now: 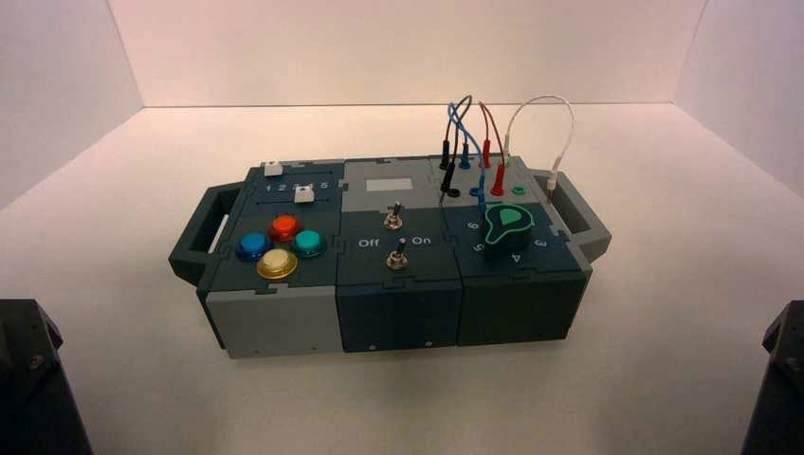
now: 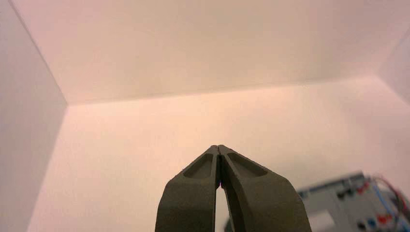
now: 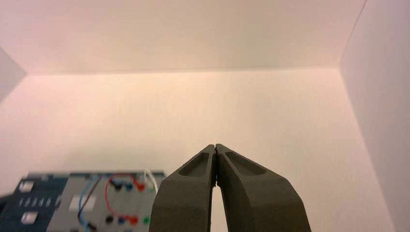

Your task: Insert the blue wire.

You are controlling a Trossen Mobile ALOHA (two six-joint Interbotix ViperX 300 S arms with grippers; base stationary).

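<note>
The blue wire (image 1: 459,121) arcs above the box's (image 1: 284,318) back right corner. One blue plug (image 1: 465,157) stands in the back row of sockets. Its other plug (image 1: 482,192) hangs by the front row beside the green knob (image 1: 508,222); I cannot tell whether it is seated. Both arms are moving at the near corners, far from the box, left (image 1: 24,379) and right (image 1: 782,379). My left gripper (image 2: 219,146) is shut on nothing, and so is my right gripper (image 3: 215,145). The blue wire (image 3: 85,203) also shows far off in the right wrist view.
Black (image 1: 456,106), red (image 1: 490,123) and white (image 1: 540,102) wires loop beside the blue one. Coloured buttons (image 1: 280,245) sit front left, with two toggle switches (image 1: 396,237) in the middle and two white sliders (image 1: 289,182) back left. Handles (image 1: 583,213) stick out at both ends. White walls enclose the table.
</note>
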